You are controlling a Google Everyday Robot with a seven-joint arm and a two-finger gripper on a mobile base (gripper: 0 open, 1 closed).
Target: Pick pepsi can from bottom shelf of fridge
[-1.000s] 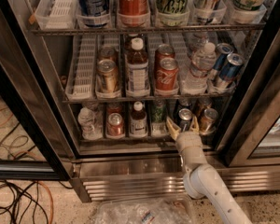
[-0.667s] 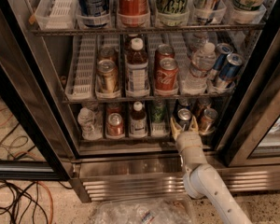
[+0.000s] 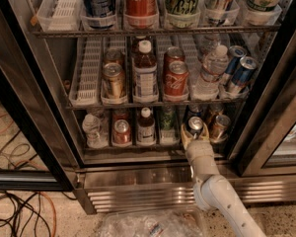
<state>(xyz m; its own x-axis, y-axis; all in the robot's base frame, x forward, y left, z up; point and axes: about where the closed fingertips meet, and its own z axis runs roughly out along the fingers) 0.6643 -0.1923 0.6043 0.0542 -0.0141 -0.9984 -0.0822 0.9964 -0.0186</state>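
The fridge (image 3: pixel 37 107) stands open, with wire racks of drinks. On the bottom shelf (image 3: pixel 130 151) the pepsi can (image 3: pixel 195 124), dark blue with a silver top, stands in a lane right of centre. My gripper (image 3: pixel 195 134) reaches in from below right on a cream arm. Its fingers (image 3: pixel 184 132) sit on both sides of the can and close against it. The can stands upright on the rack.
A copper-brown can (image 3: pixel 220 126) stands just right of the pepsi can, a green bottle (image 3: pixel 167 120) just left. Further left are a brown bottle (image 3: pixel 146 125), a red can (image 3: pixel 122 130) and a water bottle (image 3: pixel 92 130). The door frame (image 3: pixel 269 112) flanks the right. Cables (image 3: pixel 19 211) lie on the floor.
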